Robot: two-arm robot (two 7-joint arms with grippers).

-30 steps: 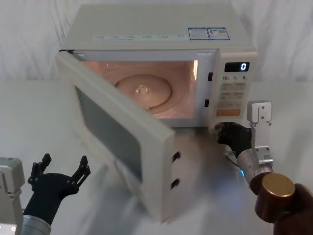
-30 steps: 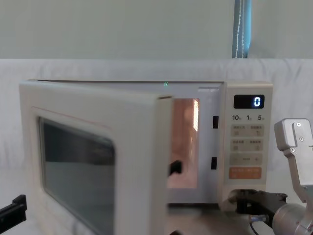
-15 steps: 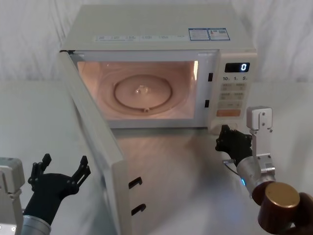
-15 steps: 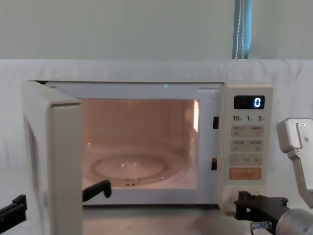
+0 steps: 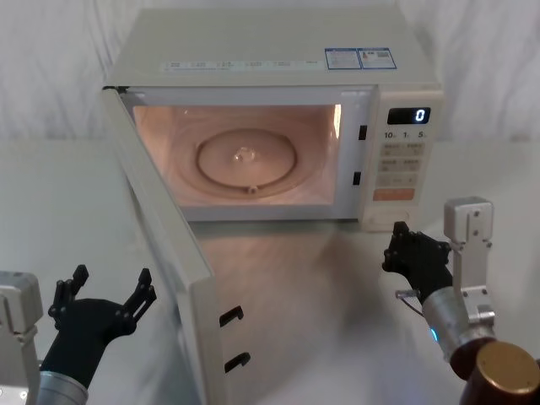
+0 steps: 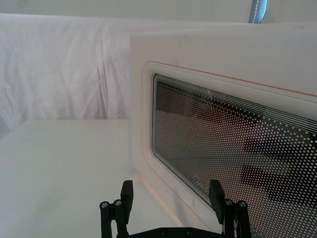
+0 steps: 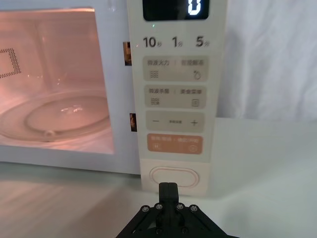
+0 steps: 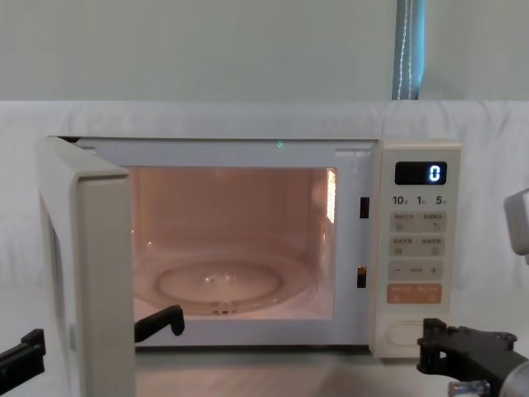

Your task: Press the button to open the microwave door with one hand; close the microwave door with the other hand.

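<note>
Since a second earlier the microwave door had swung from roughly half open to fully open, and the right gripper had backed away from the panel toward 5 o'clock in the head view. Its fingers were pinched together, holding nothing, and it sat just in front of the button, apart from it.

So the first half looked done to me: button pressed, door out, cavity lit with the glass turntable showing. The button itself sat at the bottom of the control panel, under the orange key, at about 4 o'clock from the cavity.

What was left was the closing. The left gripper was parked low at 7 o'clock in the head view, jaws spread wide with nothing in them, on the outer side of the door and near it but not touching. In the left wrist view the dotted glass window was right ahead of the fingers, so I'd guess a push on that face was the remaining move.

Surface was a plain white table, bare apart from the microwave, with white cloth draped behind. In the chest view a pale wall rose above the cloth with a blue strip hanging at 1 o'clock.
</note>
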